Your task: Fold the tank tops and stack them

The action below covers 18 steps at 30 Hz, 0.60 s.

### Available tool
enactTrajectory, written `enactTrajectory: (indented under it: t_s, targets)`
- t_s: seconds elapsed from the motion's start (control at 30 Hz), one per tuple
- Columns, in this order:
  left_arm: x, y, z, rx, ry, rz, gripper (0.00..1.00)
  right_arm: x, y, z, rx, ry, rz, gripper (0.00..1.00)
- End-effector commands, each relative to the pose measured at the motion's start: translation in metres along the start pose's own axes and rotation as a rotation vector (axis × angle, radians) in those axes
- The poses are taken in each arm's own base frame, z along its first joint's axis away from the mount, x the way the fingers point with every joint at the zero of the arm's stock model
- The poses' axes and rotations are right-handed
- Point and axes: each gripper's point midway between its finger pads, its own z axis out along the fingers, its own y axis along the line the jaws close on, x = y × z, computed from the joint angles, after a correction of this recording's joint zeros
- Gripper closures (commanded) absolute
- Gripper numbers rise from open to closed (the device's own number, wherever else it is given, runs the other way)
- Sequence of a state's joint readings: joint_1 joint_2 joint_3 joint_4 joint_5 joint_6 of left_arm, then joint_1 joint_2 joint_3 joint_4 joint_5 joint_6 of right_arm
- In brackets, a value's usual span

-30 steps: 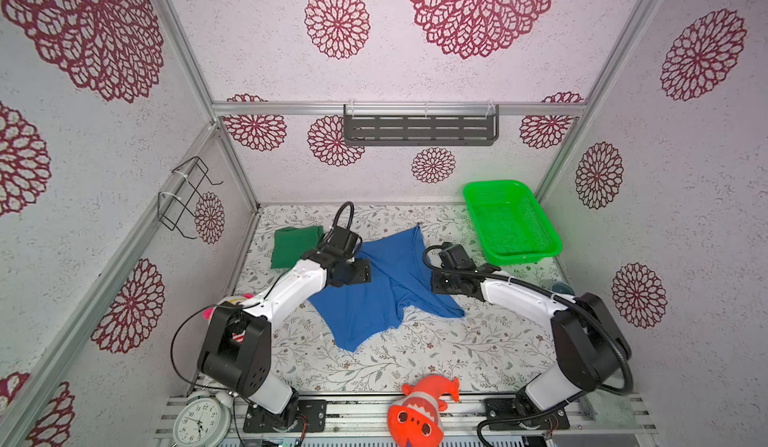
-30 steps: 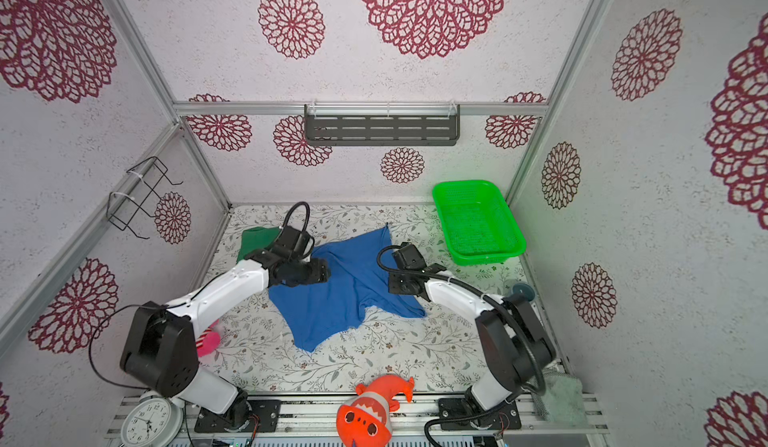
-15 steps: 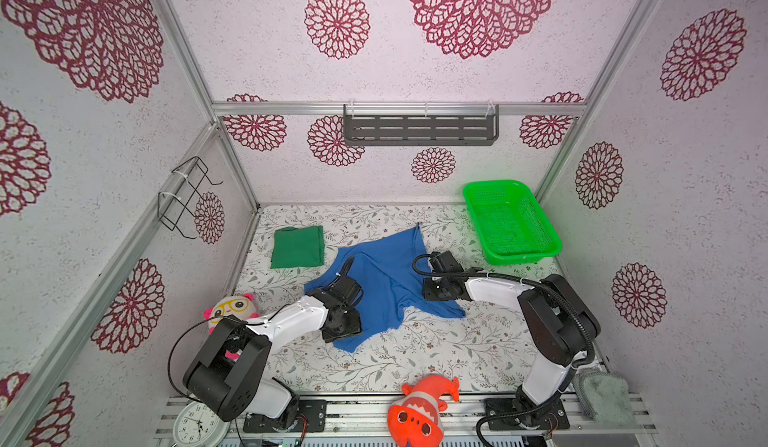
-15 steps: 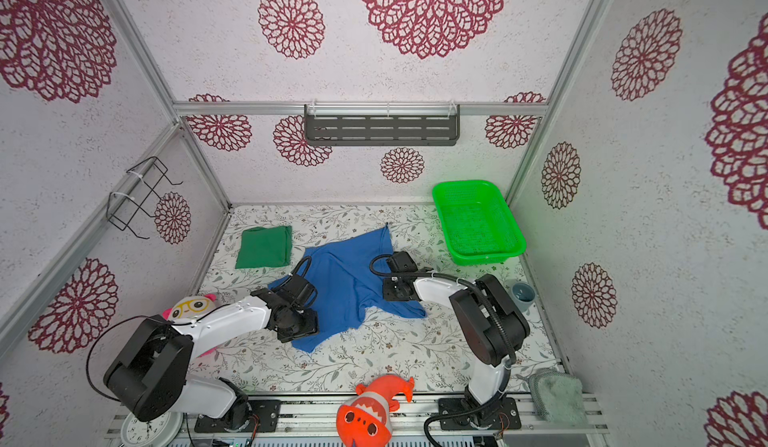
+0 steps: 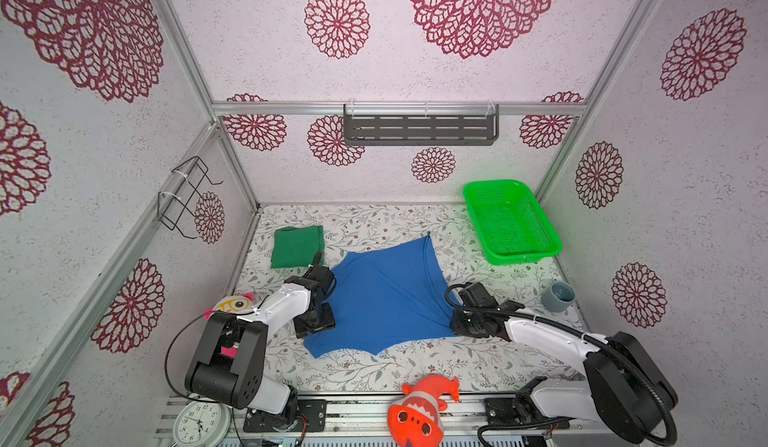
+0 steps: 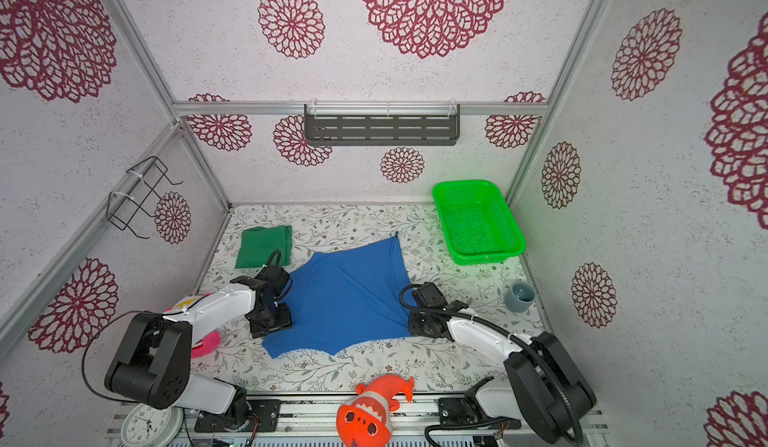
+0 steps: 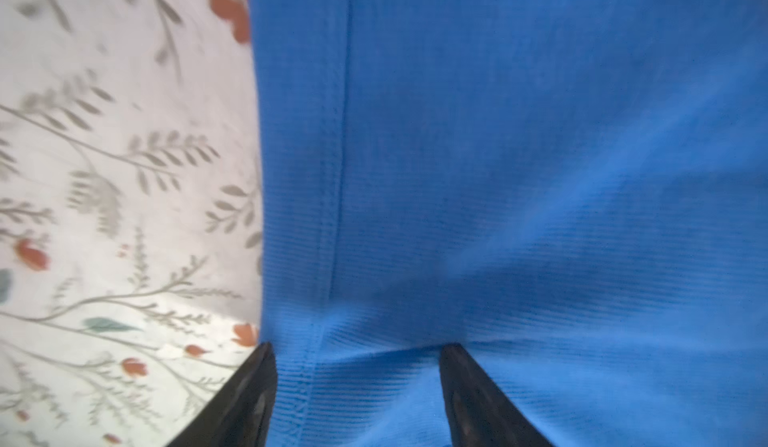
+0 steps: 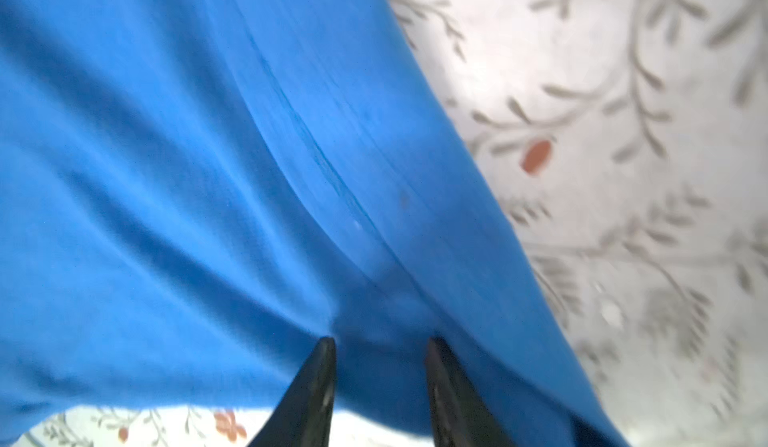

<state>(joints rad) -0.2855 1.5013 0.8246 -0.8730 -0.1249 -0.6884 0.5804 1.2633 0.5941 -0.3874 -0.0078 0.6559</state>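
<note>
royal blue cloth, the blue tank top (image 5: 386, 299), is spread flat in the middle of the bench (image 5: 374, 220). the dark green tank top (image 5: 297, 246) is laid folded near the far left corner. the left gripper (image 7: 357, 349) is released, its jaws set wide over the left hem. the right gripper (image 8: 380, 341) is set on the right edge with its jaws partly apart around a fold; whether it grips cannot be told.

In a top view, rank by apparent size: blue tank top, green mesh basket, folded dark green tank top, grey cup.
Largest to smallest:
1. Spread royal blue cloth tank top
2. Bright green plastic mesh basket
3. Folded dark green cloth tank top
4. Small round grey cup
No two look alike in size.
</note>
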Motion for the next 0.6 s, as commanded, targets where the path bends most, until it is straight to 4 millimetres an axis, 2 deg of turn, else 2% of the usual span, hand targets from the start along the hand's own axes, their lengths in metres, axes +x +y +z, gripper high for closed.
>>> enactTrajectory:
  t_s: [0.0,0.13,0.23,0.33,0.4,0.47,0.57]
  targets:
    - [-0.016,0.012,-0.023,-0.077,-0.049,0.04,0.33,-0.029,0.004,-0.031,0.049,-0.071,-0.045,0.62]
    - [-0.035,0.009,-0.054,-0.045,-0.141,0.032,0.33,-0.067,0.019,-0.035,0.089,-0.134,-0.133,0.61]
    - [-0.041,-0.017,-0.062,0.103,-0.173,0.004,0.33,-0.094,0.03,-0.026,0.126,-0.165,-0.18,0.47]
    - [-0.042,-0.039,-0.055,0.24,-0.191,-0.042,0.34,-0.118,0.036,-0.013,0.183,-0.182,-0.22,0.32]
    - [-0.041,-0.047,-0.047,0.293,-0.197,-0.077,0.34,-0.131,0.041,-0.005,0.214,-0.183,-0.242,0.25]
    - [-0.042,-0.049,-0.038,0.323,-0.224,-0.126,0.33,-0.141,0.048,0.004,0.221,-0.182,-0.26,0.18]
    - [-0.041,-0.05,-0.029,0.391,-0.273,-0.218,0.34,-0.146,0.052,0.023,0.233,-0.158,-0.283,0.14]
